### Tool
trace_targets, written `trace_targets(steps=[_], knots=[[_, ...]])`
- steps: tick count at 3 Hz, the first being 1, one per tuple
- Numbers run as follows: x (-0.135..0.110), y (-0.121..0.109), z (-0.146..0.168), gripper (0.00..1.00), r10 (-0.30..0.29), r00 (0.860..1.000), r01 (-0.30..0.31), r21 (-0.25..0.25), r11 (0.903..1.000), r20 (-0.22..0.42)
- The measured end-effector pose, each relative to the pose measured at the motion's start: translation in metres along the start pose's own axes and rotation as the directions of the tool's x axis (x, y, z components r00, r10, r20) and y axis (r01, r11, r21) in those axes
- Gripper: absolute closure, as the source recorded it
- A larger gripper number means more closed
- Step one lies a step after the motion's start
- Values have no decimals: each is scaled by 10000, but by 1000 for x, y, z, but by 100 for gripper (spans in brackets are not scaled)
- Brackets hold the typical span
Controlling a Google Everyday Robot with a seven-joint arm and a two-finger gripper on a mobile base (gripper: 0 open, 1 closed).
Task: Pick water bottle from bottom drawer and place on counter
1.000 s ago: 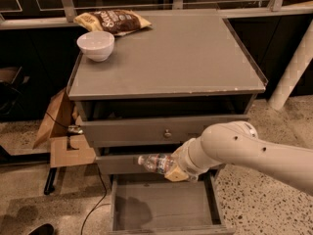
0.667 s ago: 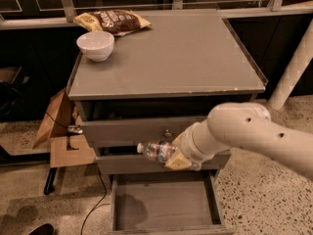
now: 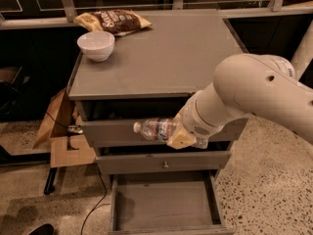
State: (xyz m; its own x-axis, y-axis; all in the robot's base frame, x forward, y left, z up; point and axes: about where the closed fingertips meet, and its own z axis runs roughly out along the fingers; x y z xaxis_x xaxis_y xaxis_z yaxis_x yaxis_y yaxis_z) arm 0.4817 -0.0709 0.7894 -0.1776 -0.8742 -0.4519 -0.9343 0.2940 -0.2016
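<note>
The gripper (image 3: 177, 134) hangs in front of the cabinet, level with the top drawer (image 3: 110, 132) and below the counter's front edge. It is clenched around the water bottle (image 3: 157, 129), with a pale yellowish finger pad (image 3: 182, 140) pressed against the bottle's right part. The bottle lies on its side in the air, its white cap pointing left and its dark label band just beside the pad. It is well above the bottom drawer (image 3: 161, 205) and touches neither the drawer nor the counter (image 3: 166, 58).

The thick white arm (image 3: 254, 89) comes in from the right edge and bends down towards the gripper, covering the right part of the drawer fronts.

The bottom drawer is pulled out towards the camera and shows a bare grey floor inside. Above it, the middle drawer (image 3: 146, 161) is closed, with a small round knob (image 3: 166, 165) at its centre. A dark gap shows between the top drawer's front and the counter.

On the counter, a white bowl (image 3: 96, 45) stands near the back left corner. A snack bag (image 3: 113, 21) lies just behind it at the rear edge.

To the left of the cabinet, a cardboard box (image 3: 62, 133) sits on the speckled floor (image 3: 264, 180), and a dark cable (image 3: 96, 199) trails across the floor near it.
</note>
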Motion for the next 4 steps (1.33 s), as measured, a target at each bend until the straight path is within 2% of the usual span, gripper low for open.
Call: trace_targets(steps=[1, 2, 3, 4], knots=[[-14, -13, -19, 100, 2, 9999, -4, 176, 9998, 158], [-31, -42, -41, 100, 13, 9996, -23, 379, 9993, 279], [-61, -94, -53, 100, -235, 9980, 191, 749, 9970, 583], [-82, -127, -43, 100, -574, 9942, 482, 999, 9938, 913]])
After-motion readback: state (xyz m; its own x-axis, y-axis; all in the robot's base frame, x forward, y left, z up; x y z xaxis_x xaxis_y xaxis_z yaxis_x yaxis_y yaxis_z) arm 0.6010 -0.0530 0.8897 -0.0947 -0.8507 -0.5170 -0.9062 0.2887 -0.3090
